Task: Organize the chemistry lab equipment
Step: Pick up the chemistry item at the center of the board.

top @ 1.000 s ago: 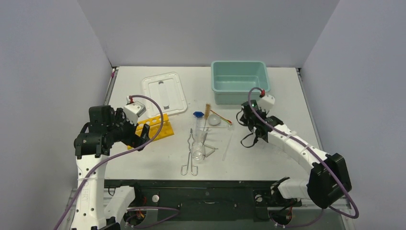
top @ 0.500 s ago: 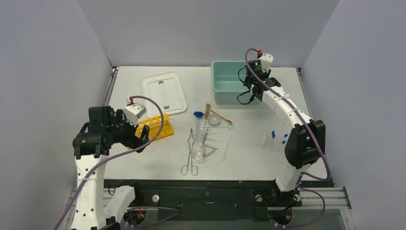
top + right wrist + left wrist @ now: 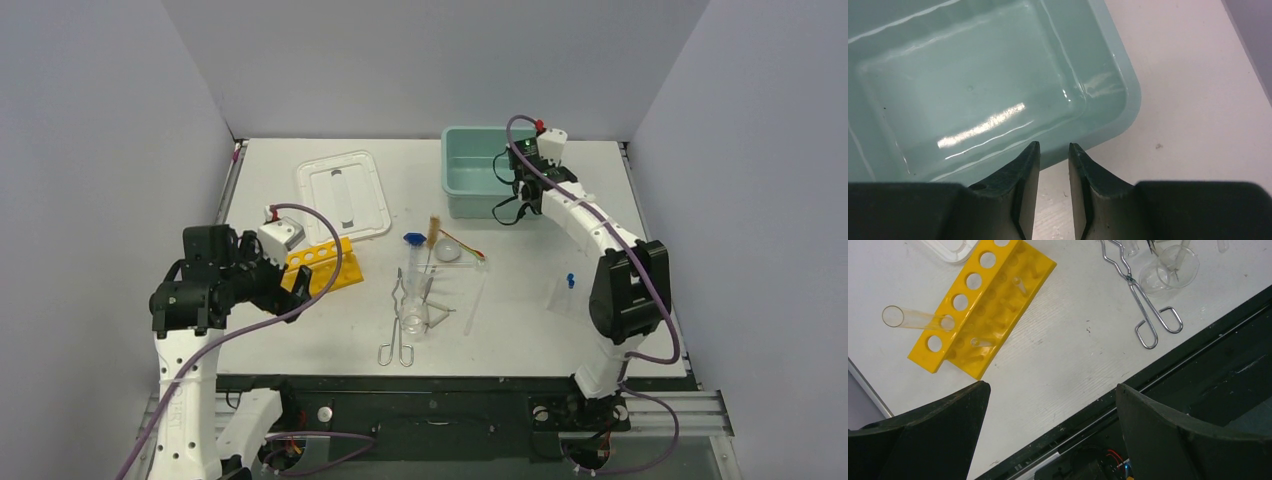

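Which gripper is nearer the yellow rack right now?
Left. The left gripper hovers just beside the rack; the right gripper is far off, at the tub rim.

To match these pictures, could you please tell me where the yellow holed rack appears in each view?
Top external: the yellow rack lies left of centre, on the table.
Left wrist: the rack fills the upper left.
Right wrist: not in it.
Shared landmark: the metal tongs, to the right of the rack in both views that show it.
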